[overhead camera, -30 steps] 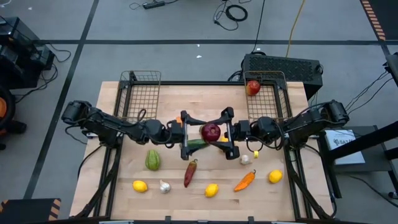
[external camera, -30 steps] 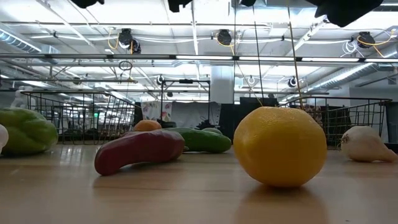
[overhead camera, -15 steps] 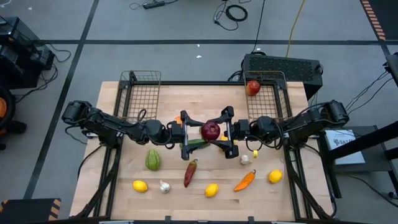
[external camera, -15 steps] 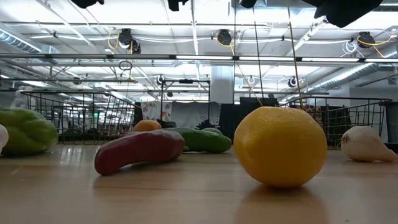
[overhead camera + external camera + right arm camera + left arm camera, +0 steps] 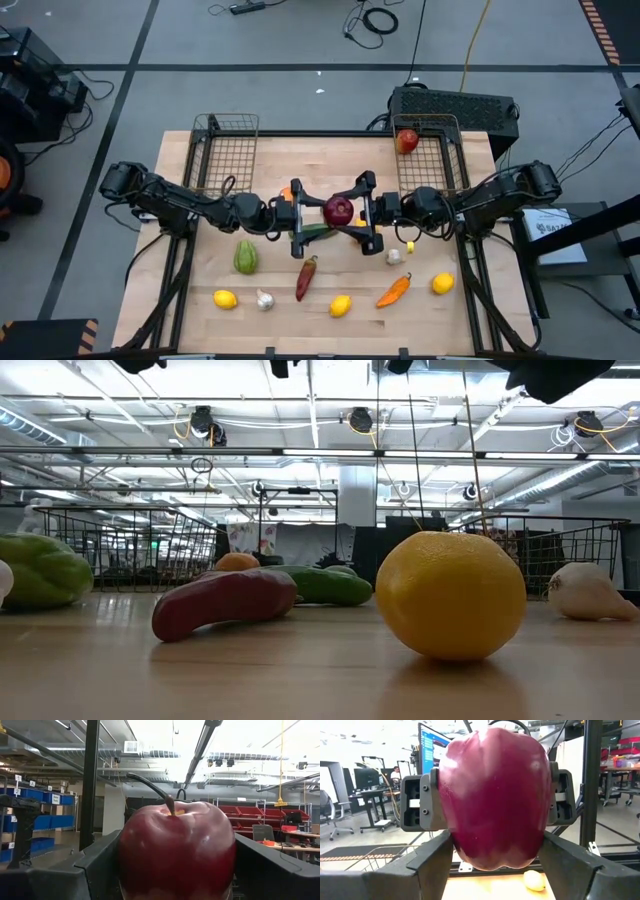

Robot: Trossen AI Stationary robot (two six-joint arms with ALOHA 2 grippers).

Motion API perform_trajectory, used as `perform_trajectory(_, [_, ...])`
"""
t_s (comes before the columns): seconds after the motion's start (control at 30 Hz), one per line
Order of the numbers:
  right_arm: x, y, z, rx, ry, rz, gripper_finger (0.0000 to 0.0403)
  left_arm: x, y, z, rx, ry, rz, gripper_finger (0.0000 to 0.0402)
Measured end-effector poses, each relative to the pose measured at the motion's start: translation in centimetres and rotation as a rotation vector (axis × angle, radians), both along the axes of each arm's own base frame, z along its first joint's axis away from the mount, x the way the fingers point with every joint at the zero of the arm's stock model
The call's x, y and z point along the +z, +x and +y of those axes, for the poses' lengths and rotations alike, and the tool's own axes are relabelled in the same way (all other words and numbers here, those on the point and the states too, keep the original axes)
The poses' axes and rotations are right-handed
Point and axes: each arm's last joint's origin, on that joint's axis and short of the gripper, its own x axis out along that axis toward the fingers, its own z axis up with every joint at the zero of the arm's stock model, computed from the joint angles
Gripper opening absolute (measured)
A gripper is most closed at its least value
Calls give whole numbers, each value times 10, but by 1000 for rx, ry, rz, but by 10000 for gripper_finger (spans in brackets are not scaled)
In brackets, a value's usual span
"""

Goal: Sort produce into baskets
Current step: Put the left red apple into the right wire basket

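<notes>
Mid-table handover: the right gripper (image 5: 368, 212) is grasping the red apple (image 5: 339, 211); the left gripper (image 5: 297, 218), now closed on it too, should be clamping squarely before release.

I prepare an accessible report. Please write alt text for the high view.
Both grippers meet over the table's middle at one red apple: right gripper holds it, left gripper closed around it. Another apple sits in the right basket; left basket is empty.

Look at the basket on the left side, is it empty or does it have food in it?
Empty. From above, the left basket shows only bare wire mesh, while the right basket holds one red apple.
</notes>
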Motion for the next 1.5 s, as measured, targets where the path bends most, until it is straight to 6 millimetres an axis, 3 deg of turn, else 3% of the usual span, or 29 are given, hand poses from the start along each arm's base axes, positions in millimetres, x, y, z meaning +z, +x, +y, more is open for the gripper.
perform_trajectory(0.2, [-1, 0, 0, 6, 13, 12, 331, 0, 0, 0, 1, 4, 3, 276])
perform_trajectory(0.43, [-3, 0, 0, 17, 11, 85, 392, -1, 0, 0, 1, 9, 10, 276])
perform_trajectory(0.6, [-3, -4, 1, 23, 13, 147, 395, 0, -3, 1, 1, 16, 51, 276])
perform_trajectory(0.97, [2, -40, -6, -91, 30, 483, 400, 7, -33, 3, -13, 22, 294, 276])
perform_trajectory(1.17, [-11, -47, 7, -169, 1, 619, 400, -9, -43, 5, 6, -11, 508, 276])
perform_trajectory(1.5, [-47, -24, 19, -187, 66, 763, 400, -25, -43, 4, 12, -33, 639, 276])
